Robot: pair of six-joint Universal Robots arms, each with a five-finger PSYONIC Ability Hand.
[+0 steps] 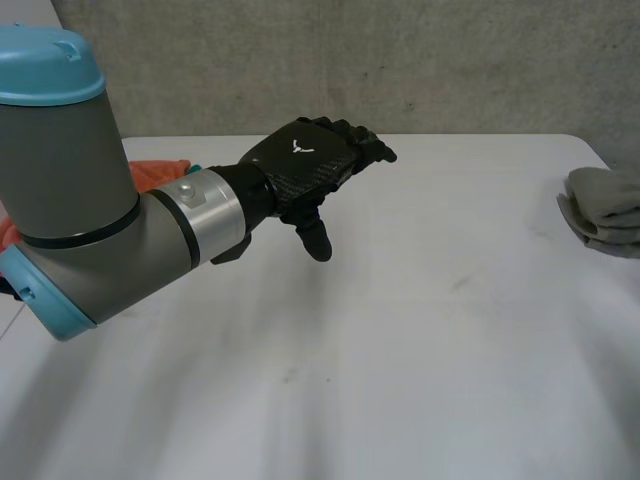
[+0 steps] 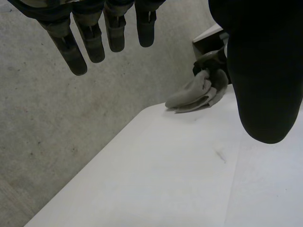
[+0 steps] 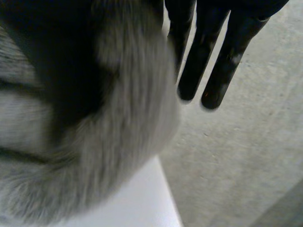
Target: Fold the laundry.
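Hovering above the white table (image 1: 400,350): left hand (image 1: 303,160), fingers (image 2: 92,42) relaxed apart, empty. Grey cloth (image 1: 605,208): heaped at the table's right edge, right hand (image 3: 208,54) gripping it between thumb and fingers. Folding apparently hardly started.

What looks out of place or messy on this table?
Nothing looks spilled or damaged. The grey cloth lies rumpled right at the table's right-hand edge, and an orange cloth sits at the opposite edge behind the left arm. The left hand hangs open above bare table between them, holding nothing.
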